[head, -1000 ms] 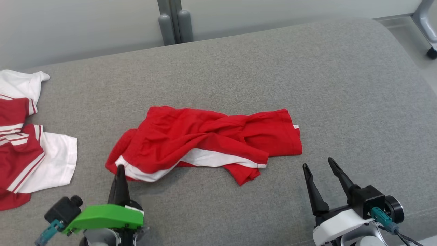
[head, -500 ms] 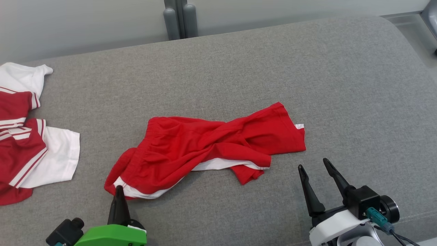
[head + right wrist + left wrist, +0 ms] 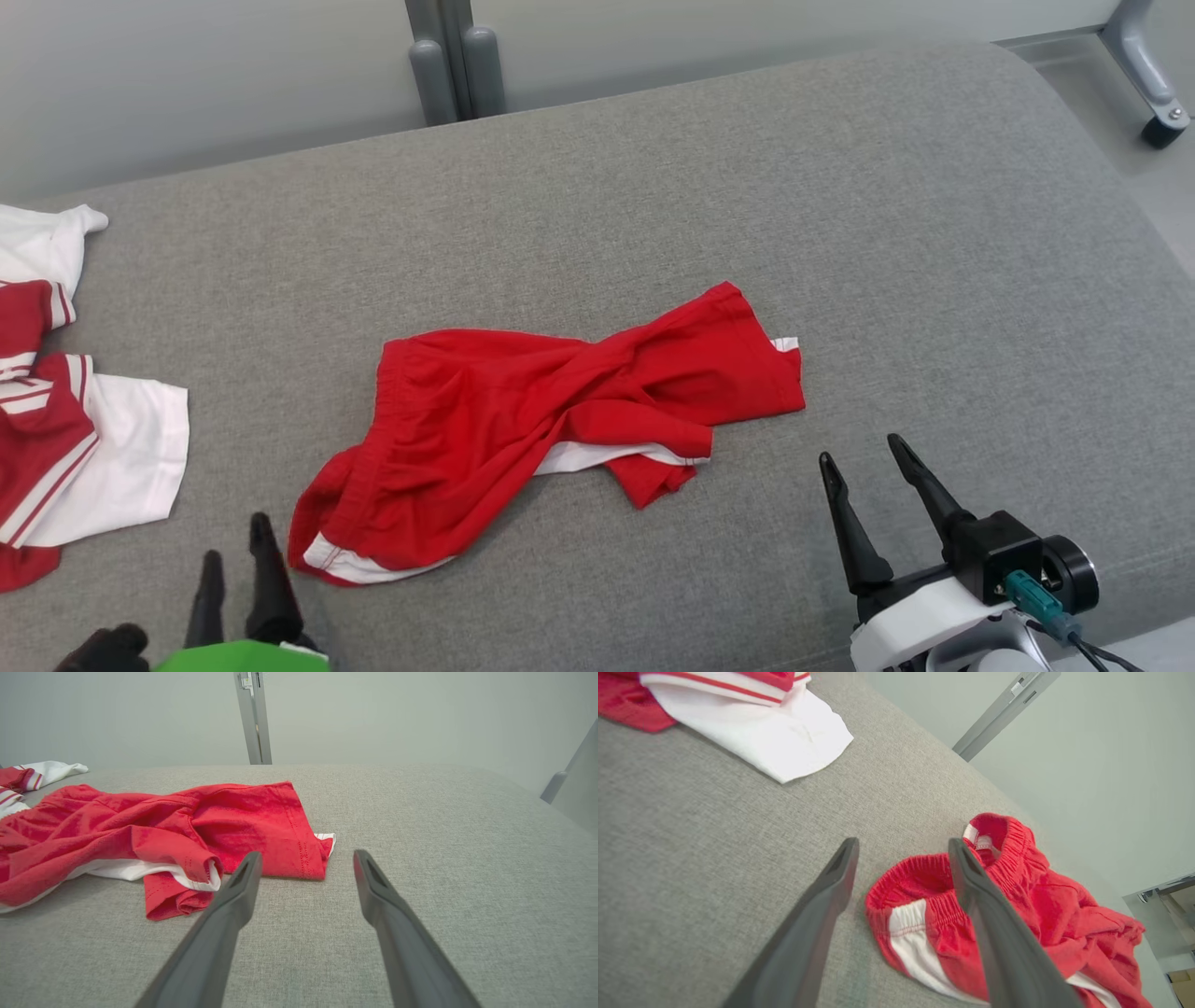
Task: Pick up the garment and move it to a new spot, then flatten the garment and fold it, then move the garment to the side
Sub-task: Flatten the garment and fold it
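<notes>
Left gripper (image 3: 236, 541): jaws apart with nothing between them, just off the garment's (image 3: 560, 411) near left corner.
Left wrist view, close up: the gathered elastic waistband (image 3: 920, 870) stands open, with a white side stripe (image 3: 906, 933) running down from it. One finger (image 3: 994, 933) crosses the waistband in the picture, and I cannot tell whether it touches the cloth.
Right gripper (image 3: 861, 450): jaws wide and empty, near the garment's right end on the near side, clear of the cloth.
Right wrist view, close up: a stitched leg hem (image 3: 303, 858) lies flat just beyond the fingertips. A bit of white (image 3: 327, 840) peeps out at its corner, and a second leg end (image 3: 177, 900) is folded under itself.
Garment, from the head view: red shorts lie crumpled and twisted mid-length on the grey cushion (image 3: 934, 233). The waistband end is at the near left and the leg ends are at the right, slightly farther back.
Red-and-white shirt (image 3: 84, 448): a loose heap well to the garment's left, apart from it, at the cushion's edge.
Grey post (image 3: 448, 65): beyond the garment, behind the cushion's far edge, against a pale wall.
Castor (image 3: 1160, 131): far right of the garment, on the floor past the cushion's corner.
</notes>
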Available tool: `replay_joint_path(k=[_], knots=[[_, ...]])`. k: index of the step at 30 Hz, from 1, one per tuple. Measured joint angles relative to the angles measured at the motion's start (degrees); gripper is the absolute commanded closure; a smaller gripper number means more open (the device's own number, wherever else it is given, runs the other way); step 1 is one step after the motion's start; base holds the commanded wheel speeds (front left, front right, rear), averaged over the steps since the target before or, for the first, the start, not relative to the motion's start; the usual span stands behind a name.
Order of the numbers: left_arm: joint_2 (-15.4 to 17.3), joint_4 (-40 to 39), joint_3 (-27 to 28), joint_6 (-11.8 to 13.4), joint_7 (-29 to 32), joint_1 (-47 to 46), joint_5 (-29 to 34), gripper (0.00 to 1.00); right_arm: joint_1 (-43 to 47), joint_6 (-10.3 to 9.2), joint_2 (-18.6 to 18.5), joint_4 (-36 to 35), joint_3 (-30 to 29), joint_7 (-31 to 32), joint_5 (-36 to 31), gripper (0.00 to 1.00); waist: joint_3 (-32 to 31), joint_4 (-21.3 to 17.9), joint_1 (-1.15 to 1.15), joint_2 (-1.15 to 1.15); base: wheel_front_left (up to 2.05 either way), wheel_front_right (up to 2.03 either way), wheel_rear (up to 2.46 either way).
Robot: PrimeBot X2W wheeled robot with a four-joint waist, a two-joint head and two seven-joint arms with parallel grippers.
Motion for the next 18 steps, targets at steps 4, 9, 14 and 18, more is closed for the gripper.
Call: replay_joint_path(k=[4,9,14,18], knots=[[2.89,-4.79,3.14,0.75,-0.07,2.59,5.04,0.0,0.2,0.0,-0.01,-0.98,-0.43,0.0,-0.53,0.0,-0.1,-0.78,0.0,0.0,0.0,0.0,0.0],[6.56,-11.25,-3.74,-3.19,1.68,1.39,13.29,0.0,0.38,0.0,-0.02,-1.74,-0.97,0.0,-0.66,0.0,0.37,-1.19,0.0,0.0,0.0,0.0,0.0],[8.86,-11.98,-18.4,-10.02,12.34,-7.98,21.51,0.0,0.07,0.0,0.0,-2.01,-0.71,0.0,-0.65,0.0,1.44,-2.09,0.0,0.0,0.0,0.0,0.0],[7.3,-8.86,-23.72,-11.95,18.28,-15.19,24.04,0.0,-0.87,0.0,-0.01,-2.21,-0.38,0.0,-0.15,0.0,2.2,-3.53,0.0,0.0,0.0,0.0,0.0]])
